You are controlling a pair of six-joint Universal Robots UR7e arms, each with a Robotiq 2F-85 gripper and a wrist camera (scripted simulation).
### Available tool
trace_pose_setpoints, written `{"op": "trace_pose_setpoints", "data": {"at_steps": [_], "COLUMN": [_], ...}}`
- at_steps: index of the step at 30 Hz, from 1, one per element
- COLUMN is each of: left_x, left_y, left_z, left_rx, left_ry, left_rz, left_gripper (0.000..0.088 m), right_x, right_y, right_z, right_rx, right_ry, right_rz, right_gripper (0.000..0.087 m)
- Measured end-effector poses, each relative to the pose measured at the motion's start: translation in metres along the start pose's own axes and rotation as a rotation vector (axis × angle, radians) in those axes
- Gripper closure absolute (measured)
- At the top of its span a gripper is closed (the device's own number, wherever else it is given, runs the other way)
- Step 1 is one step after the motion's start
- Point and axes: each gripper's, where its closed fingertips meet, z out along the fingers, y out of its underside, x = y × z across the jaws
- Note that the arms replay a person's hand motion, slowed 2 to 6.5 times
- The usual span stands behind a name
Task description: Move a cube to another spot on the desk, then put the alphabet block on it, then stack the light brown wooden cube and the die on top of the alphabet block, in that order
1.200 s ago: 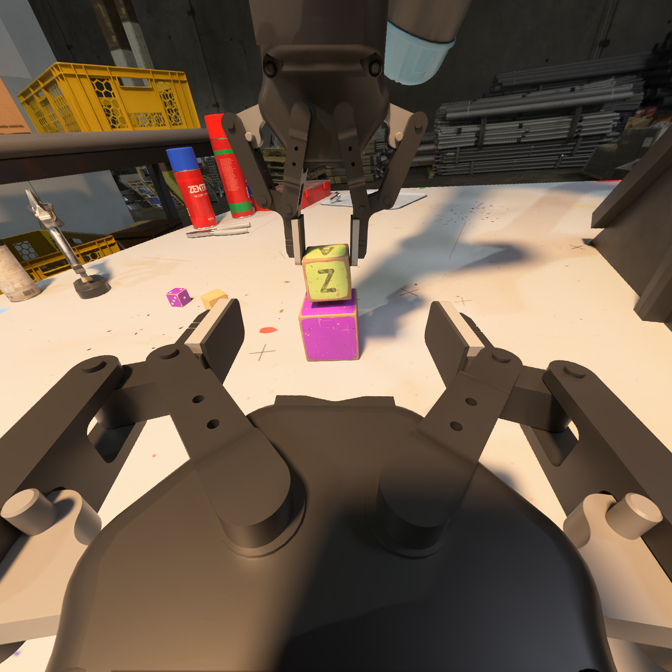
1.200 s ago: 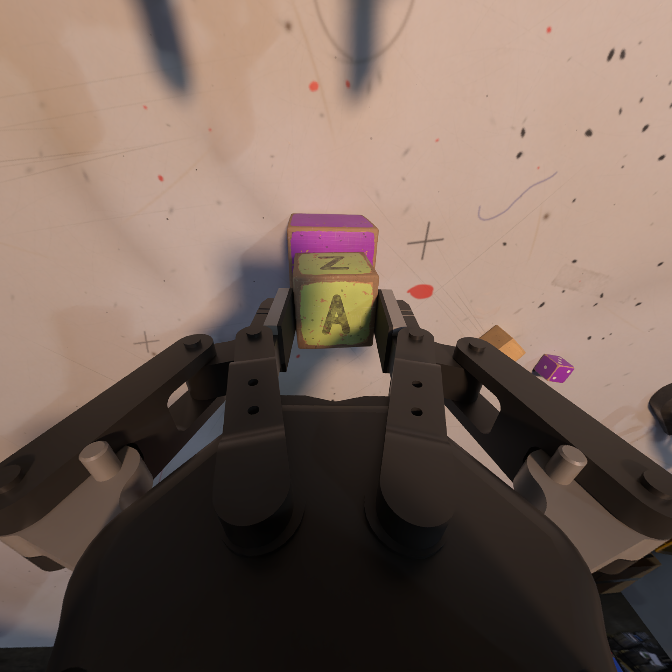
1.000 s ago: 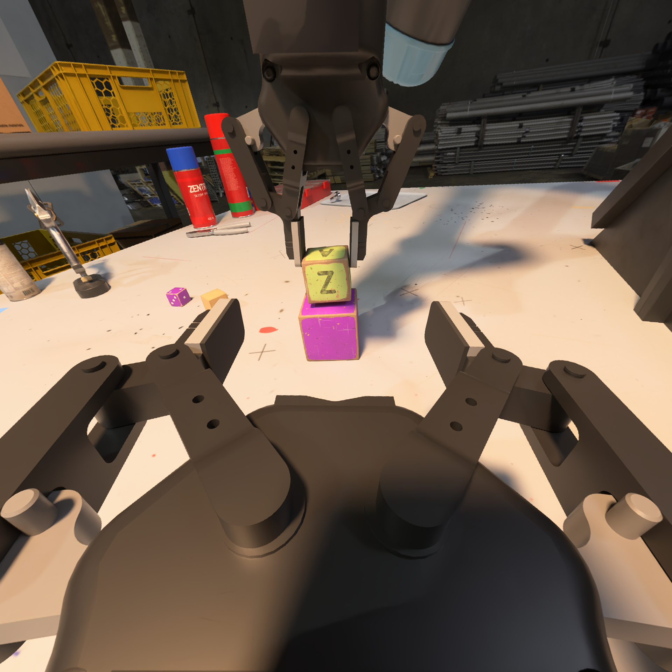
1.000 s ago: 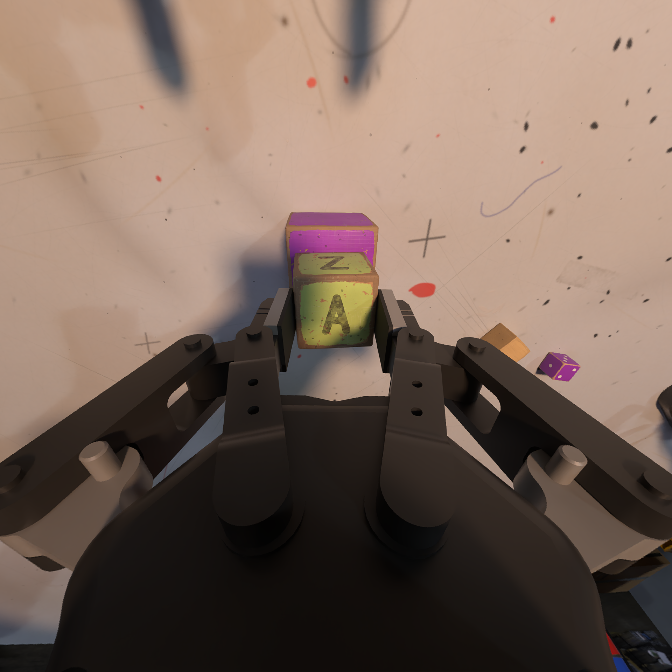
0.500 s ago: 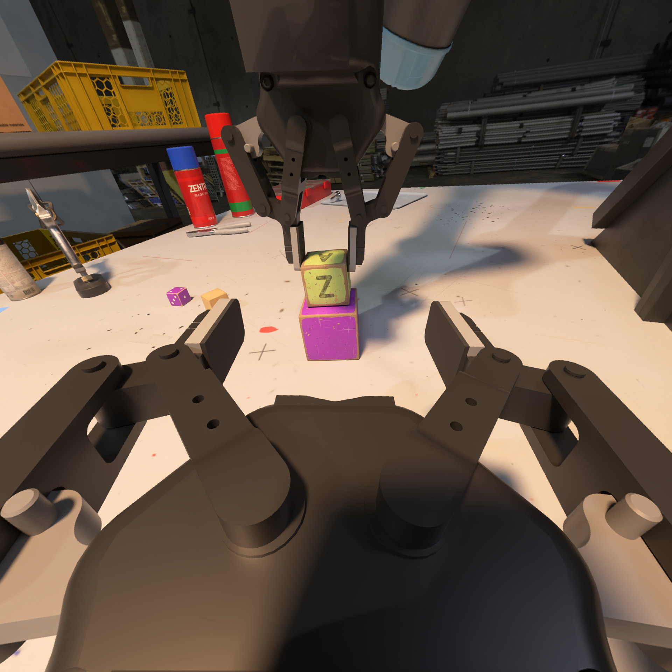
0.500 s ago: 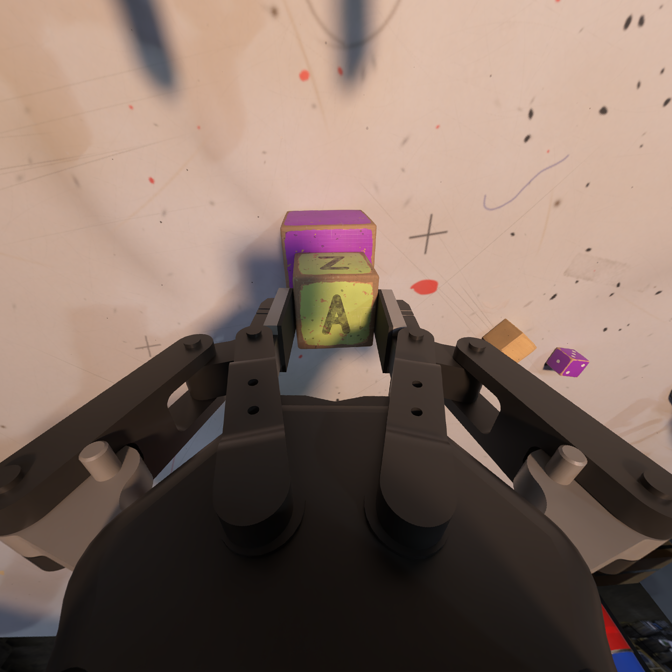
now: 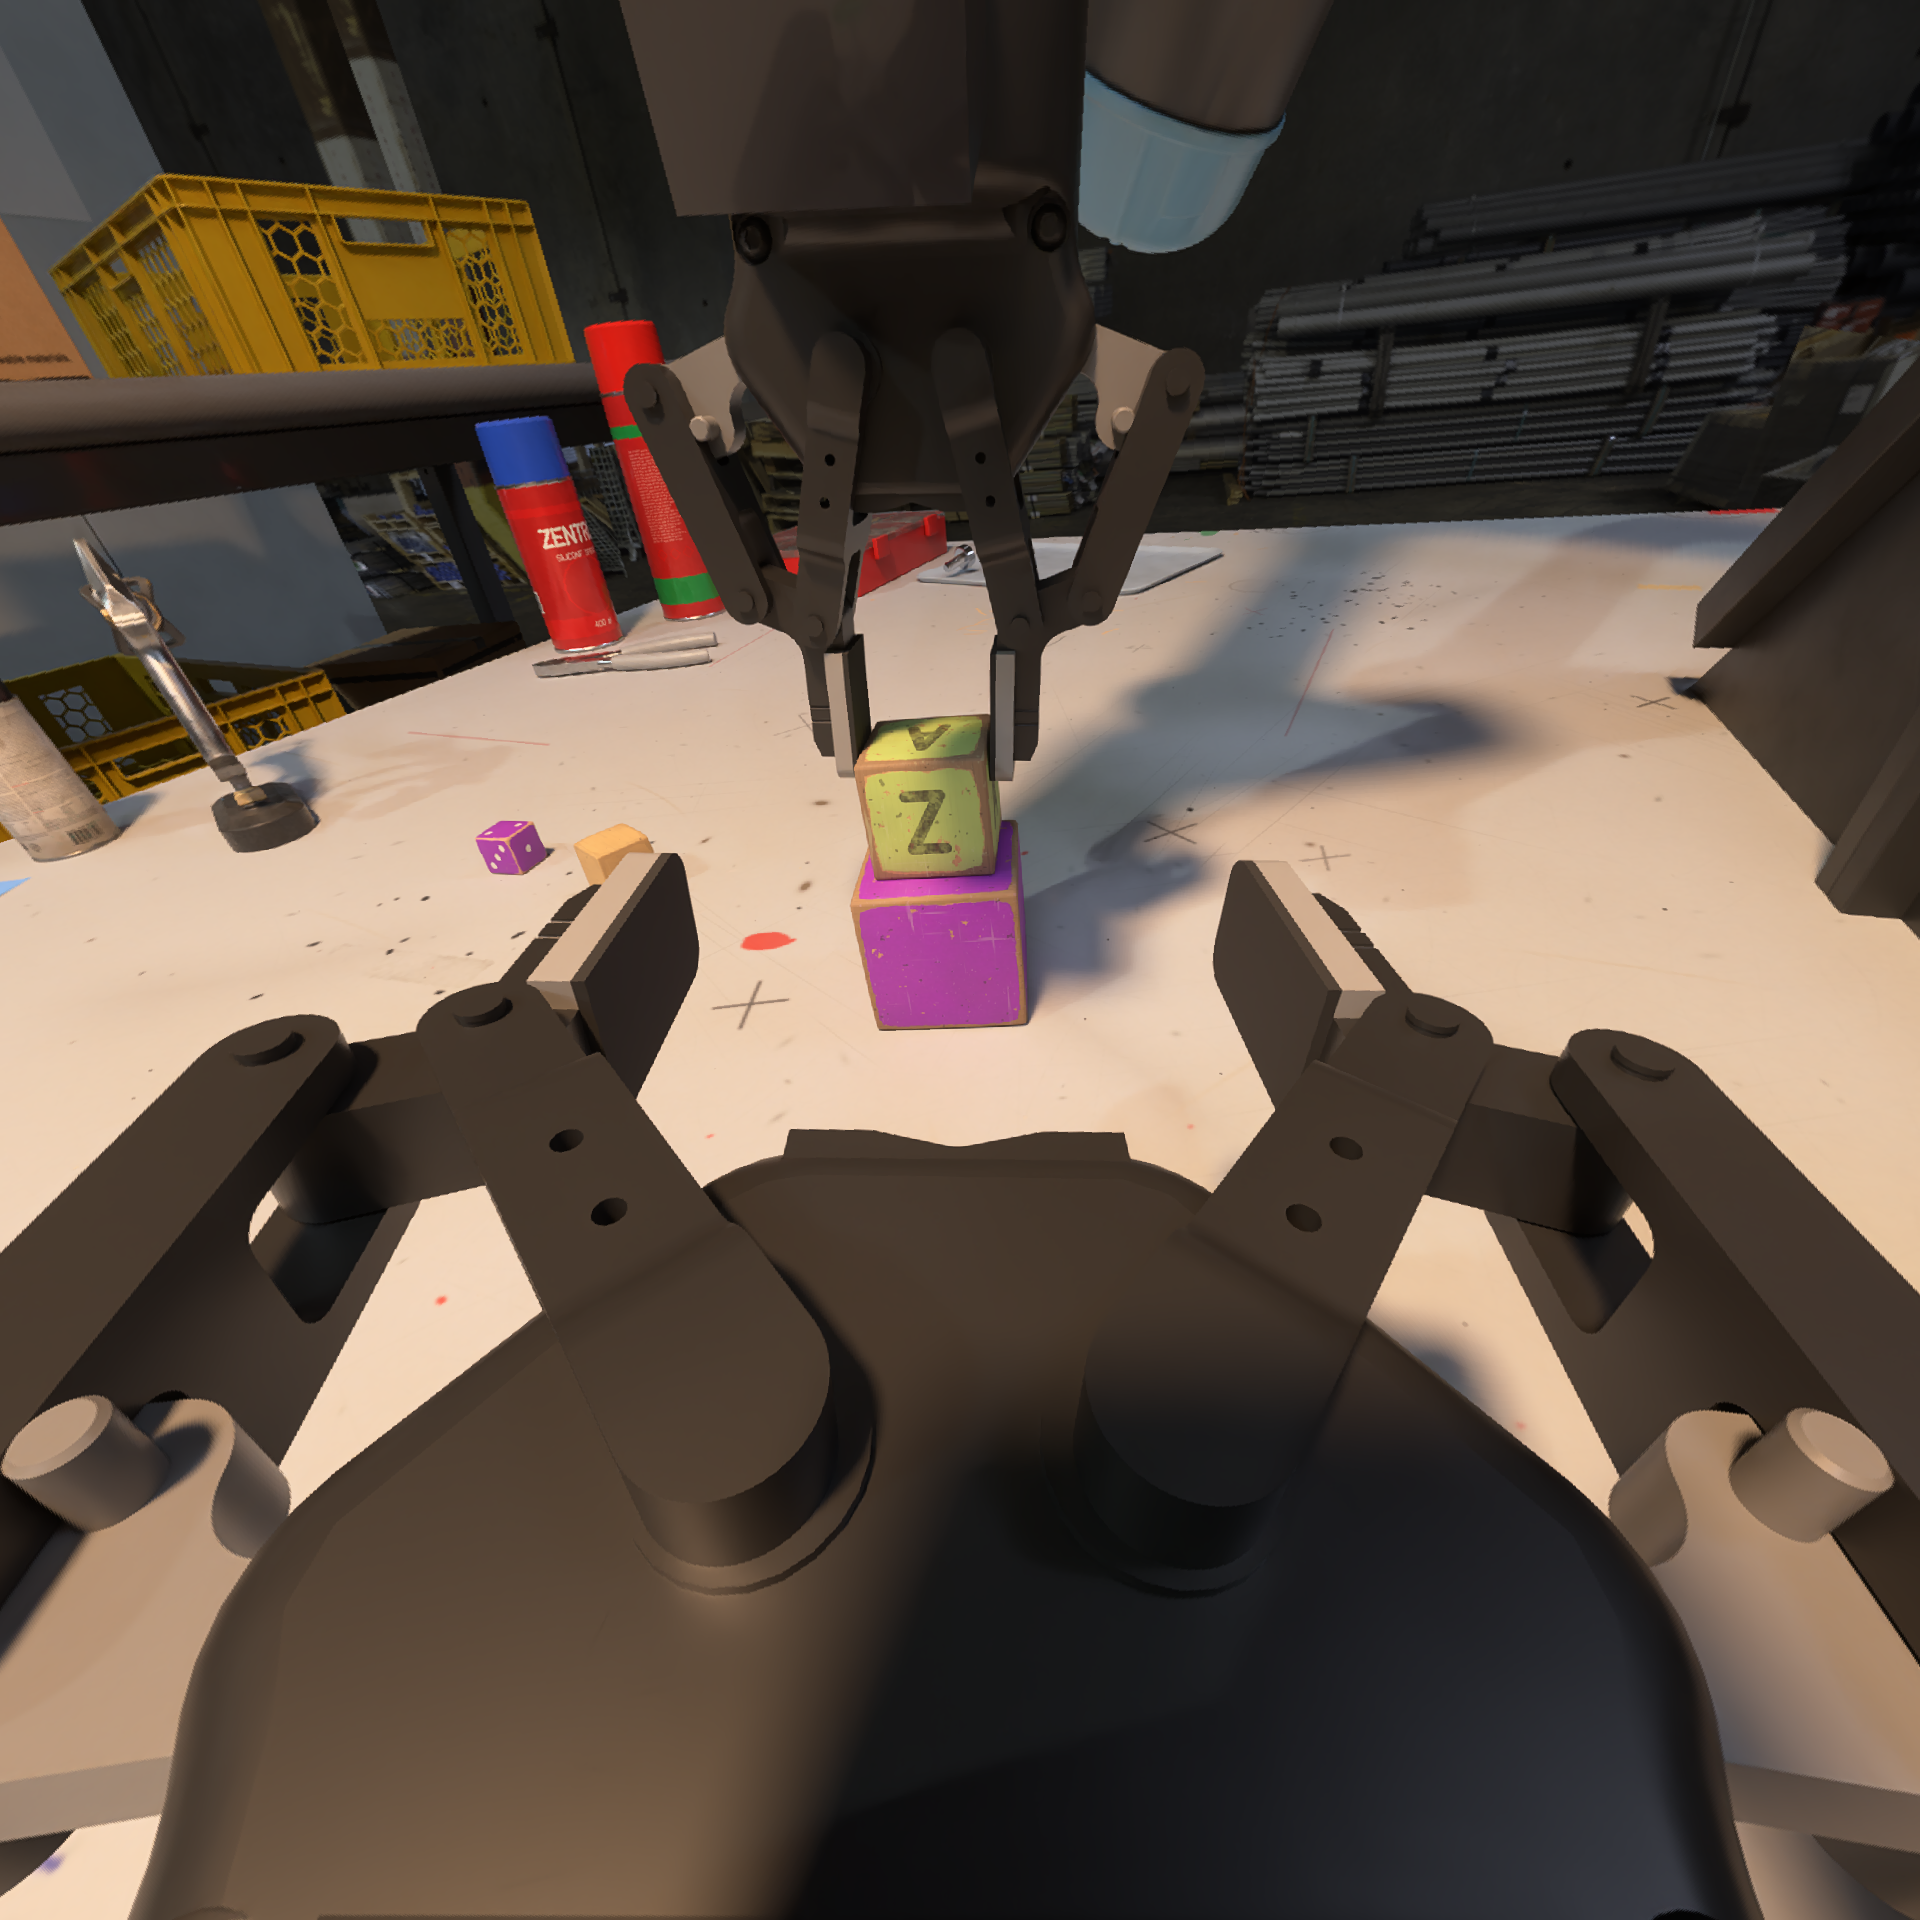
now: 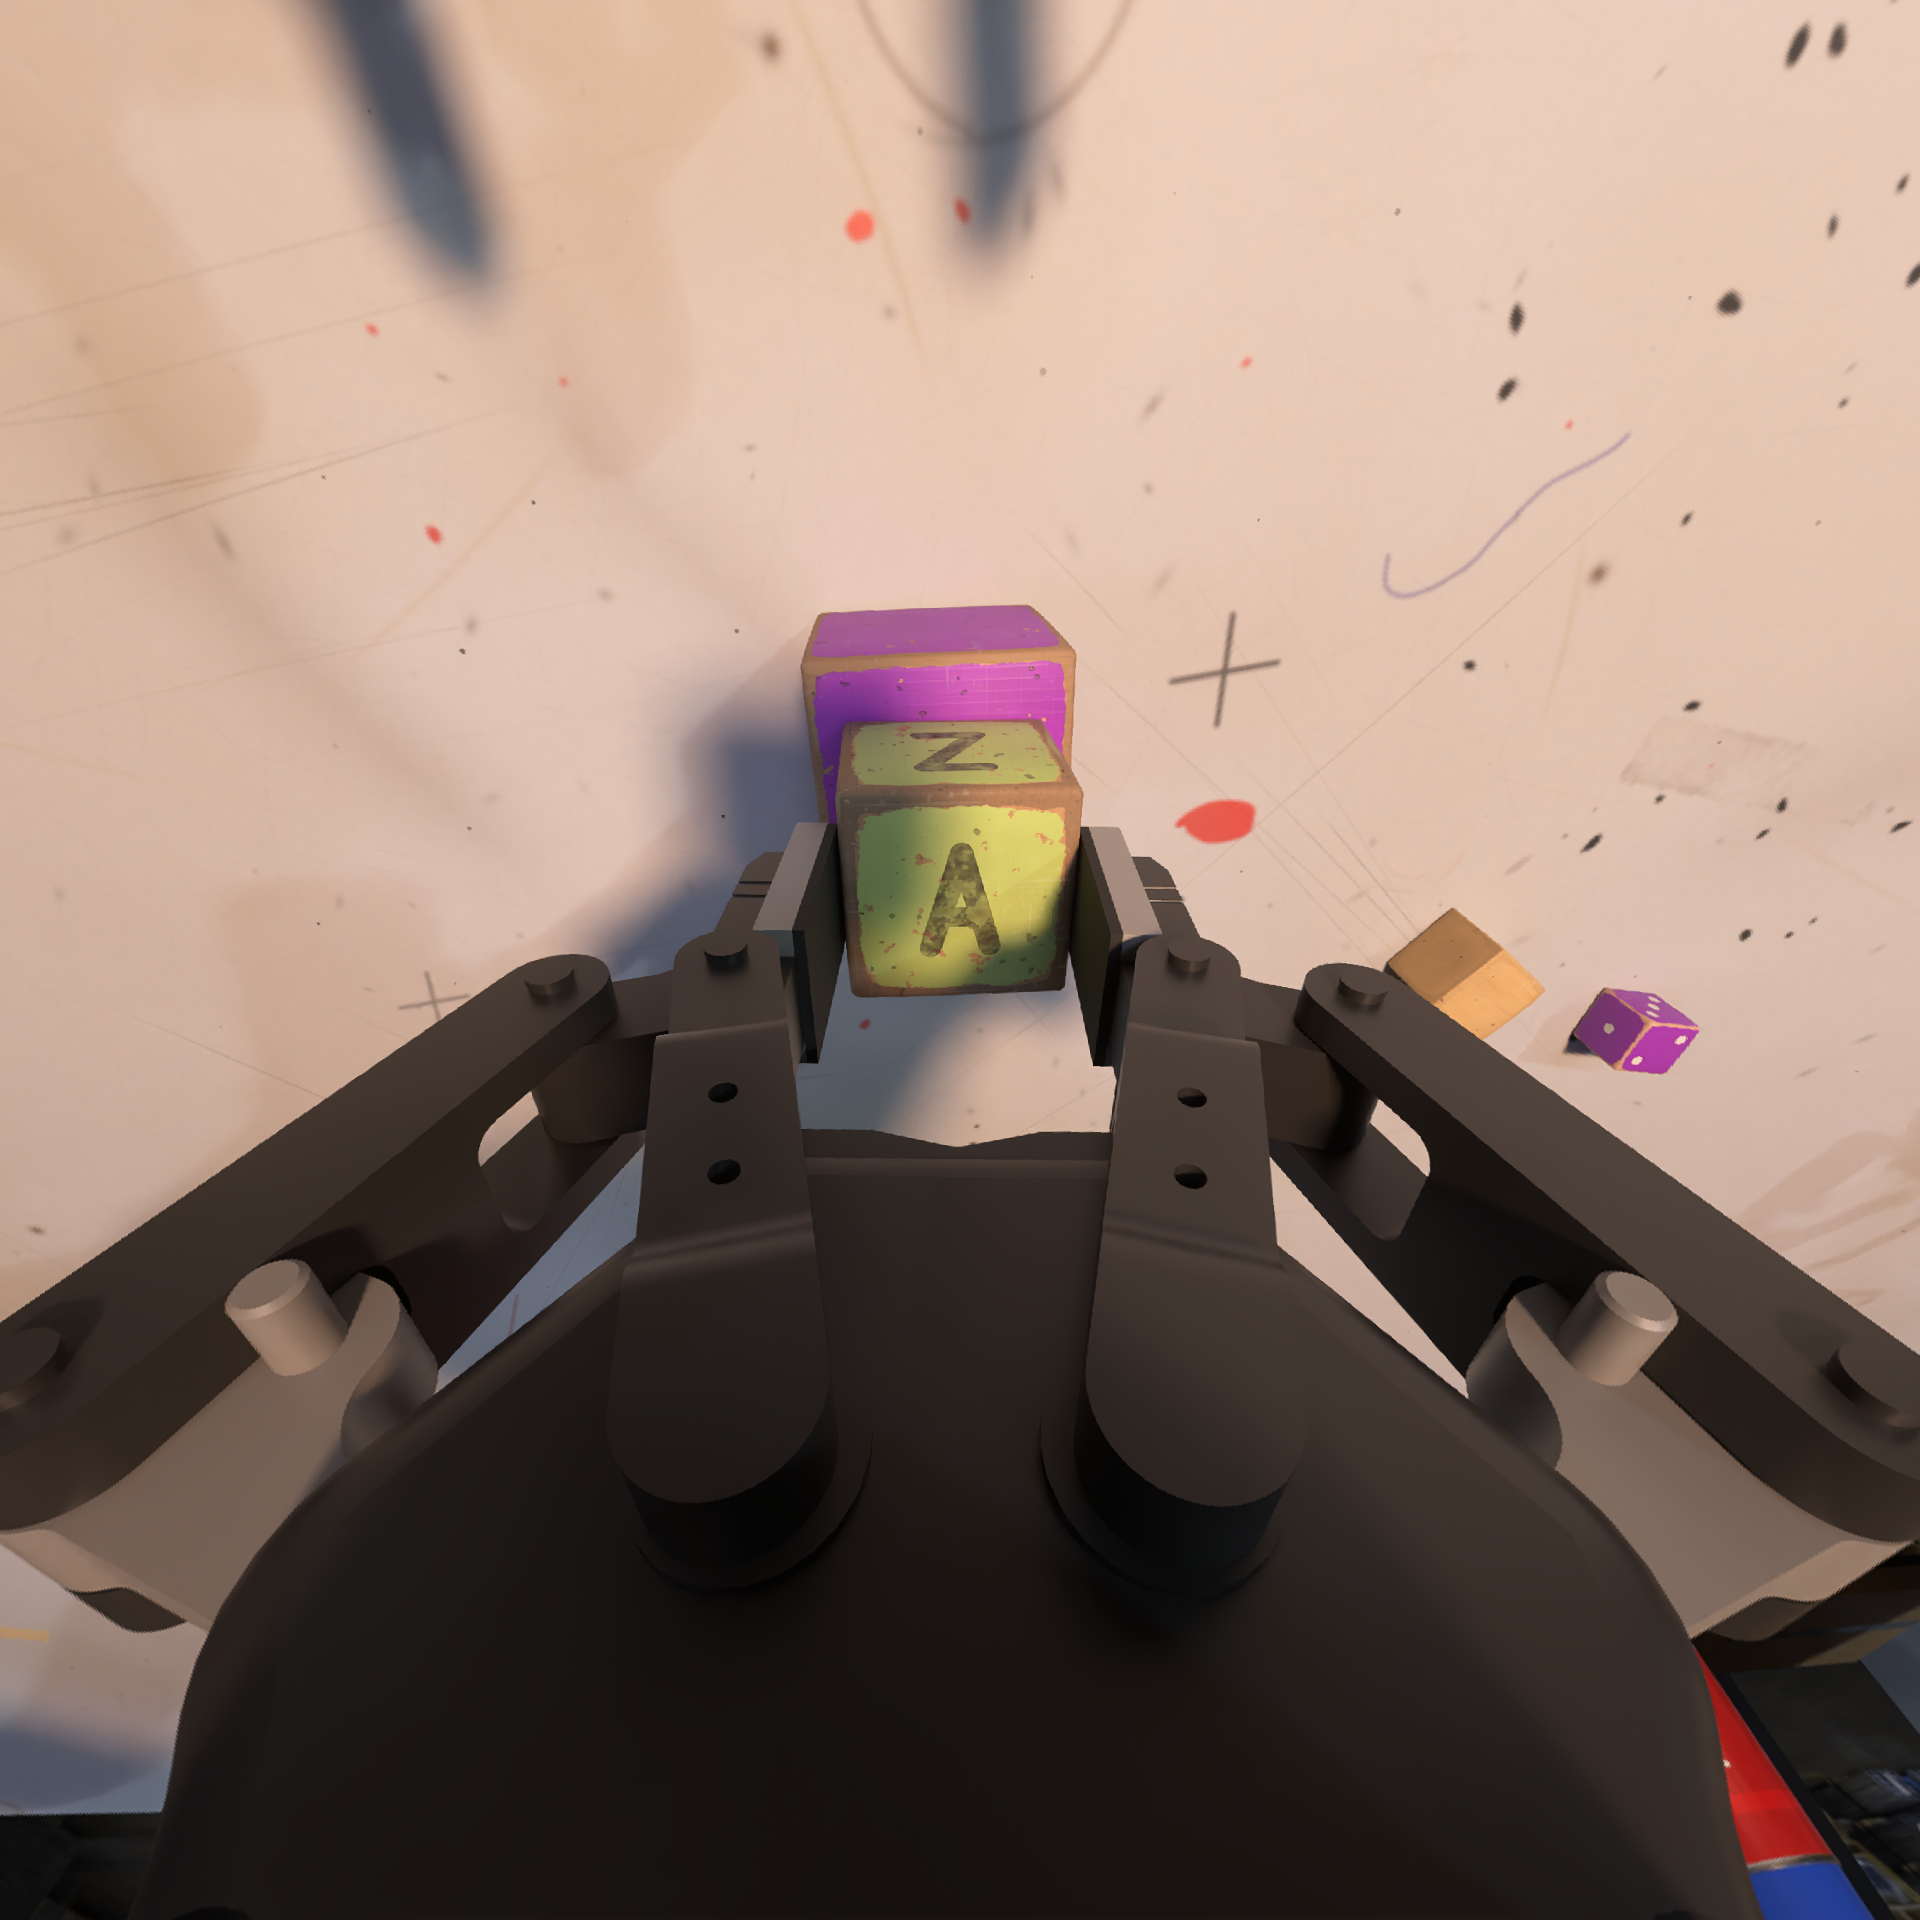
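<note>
Viewing my desk [image 7: 1455, 727] from both wrists: my left gripper [image 7: 951, 935] hangs with jaws wide and empty, near the stack. My right gripper [image 8: 956, 914] clamps the yellow-green alphabet block [image 8: 956, 894], which sits on the magenta cube [image 7: 940, 961]. Left of the stack lie the light brown wooden cube [image 7: 613, 850] and, just beside it, the purple die [image 7: 509, 847].

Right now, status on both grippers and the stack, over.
Right gripper shut on alphabet block, block seated on purple cube. Left gripper open, short of the stack. Light brown wooden cube and purple die loose on desk, nothing blocking.
</note>
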Motion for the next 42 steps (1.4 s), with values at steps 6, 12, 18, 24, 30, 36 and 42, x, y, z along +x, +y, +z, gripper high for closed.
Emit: {"op": "trace_pose_setpoints", "data": {"at_steps": [6,12,18,24,30,36,42], "left_x": [0.0,0.0,0.001,0.001,0.001,0.001,0.001], "left_y": [0.0,0.0,0.0,0.0,0.0,0.0,0.0], "left_z": [0.0,0.0,0.0,0.0,0.0,0.0,0.0], "left_rx": [0.0,0.0,-0.001,-0.001,-0.001,-0.002,-0.001], "left_ry": [0.0,0.0,0.0,0.0,0.0,0.0,-0.001], "left_rz": [0.001,0.003,0.006,0.007,0.009,0.012,0.014], "left_gripper": [0.0023,0.0023,0.0023,0.0023,0.0023,0.0023,0.0023], "right_x": [0.0,0.0,-0.001,-0.004,-0.004,0.0,0.011], "right_y": [-0.001,-0.001,-0.001,-0.002,-0.002,-0.002,0.002], "right_z": [0.0,0.001,0.001,0.0,-0.005,-0.013,-0.024], "right_rx": [0.0,-0.001,-0.003,0.004,0.015,0.04,0.071], "right_ry": [-0.004,-0.006,-0.012,-0.039,-0.042,-0.028,-0.01], "right_rz": [0.006,0.01,0.016,0.027,0.032,0.021,0.029], "right_gripper": [0.0485,0.0486,0.0486,0.0435,0.0355,0.0313,0.0296]}}
